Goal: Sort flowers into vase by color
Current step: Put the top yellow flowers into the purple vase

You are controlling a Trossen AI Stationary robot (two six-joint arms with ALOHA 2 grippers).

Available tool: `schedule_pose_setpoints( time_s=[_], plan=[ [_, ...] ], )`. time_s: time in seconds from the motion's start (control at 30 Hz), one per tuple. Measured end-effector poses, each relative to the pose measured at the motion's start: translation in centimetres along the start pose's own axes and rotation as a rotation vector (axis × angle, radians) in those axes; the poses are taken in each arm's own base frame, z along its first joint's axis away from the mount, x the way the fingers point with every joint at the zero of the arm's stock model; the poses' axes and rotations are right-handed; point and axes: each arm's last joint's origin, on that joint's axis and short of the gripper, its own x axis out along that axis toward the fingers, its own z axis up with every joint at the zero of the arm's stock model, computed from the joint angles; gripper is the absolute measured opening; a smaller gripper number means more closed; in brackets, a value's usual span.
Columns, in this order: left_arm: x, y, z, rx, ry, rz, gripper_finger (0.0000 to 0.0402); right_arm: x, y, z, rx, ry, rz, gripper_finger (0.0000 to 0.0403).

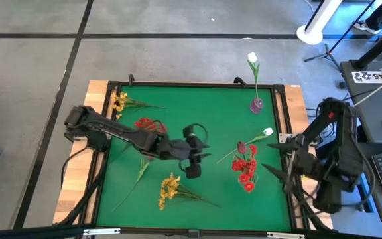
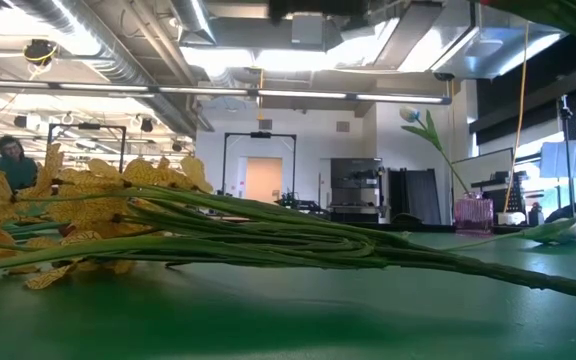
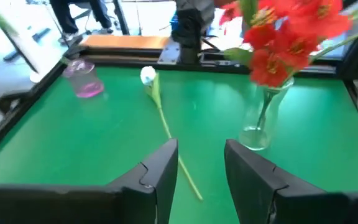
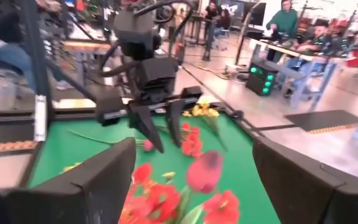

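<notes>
Over mid-table, left hand fingers parted, seemingly holding nothing, right hand spread wide near red flowers

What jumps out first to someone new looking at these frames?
The red flowers standing in a clear vase right of centre on the green table, with the left gripper open just beside them at mid-table. Next, the white tulip upright in the pink vase at the far right corner. Yellow flowers lie loose on the near side; the right gripper is moving, open, at the right edge.
</notes>
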Motion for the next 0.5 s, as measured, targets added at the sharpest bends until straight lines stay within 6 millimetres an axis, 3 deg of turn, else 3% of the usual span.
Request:
schedule_pose_setpoints(
  time_s=[0.23, 0.5],
  plan=[
    [-2.7, 1.9, -3.6, -0.143, -0.135, -0.050, 0.0128, 2.2, -0.3, 2.6, -0.049, 0.066, 0.041, 0.0268],
    [-2.6, 2.1, -5.3, -0.166, -0.129, -0.052, 0.0128, 7.5, 0.4, 6.0, -0.172, 0.037, 0.360, 0.0232]
  ],
)
